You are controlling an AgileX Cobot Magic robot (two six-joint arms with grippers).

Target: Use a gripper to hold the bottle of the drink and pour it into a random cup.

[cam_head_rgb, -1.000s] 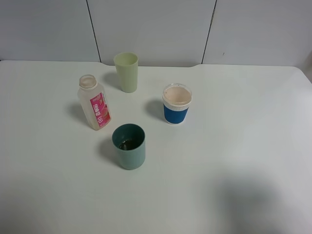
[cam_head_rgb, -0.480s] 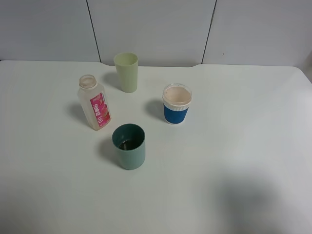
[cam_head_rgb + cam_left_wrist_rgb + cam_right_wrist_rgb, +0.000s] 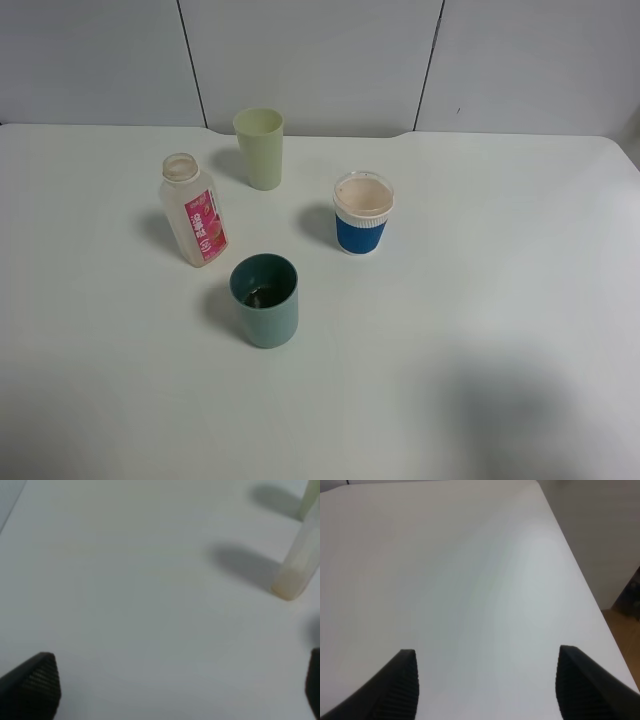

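Both pincers are gaping wide, gripping nothing: left pincer [image 3: 175, 690], right pincer [image 3: 487, 685], ribbed black fingertips [image 3: 402, 685]. Squarish clear plastic bottle [image 3: 194, 211] is standing upright on the matte white surface [image 3: 480, 300], near the left pincer, beside the teal cup [image 3: 265, 300].

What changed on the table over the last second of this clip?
Nothing visibly changed. The bottle, teal cup, yellow-green tumbler and blue-sleeved paper cup all stand where they stood. Both pincers, left and right, are open and hold nothing.
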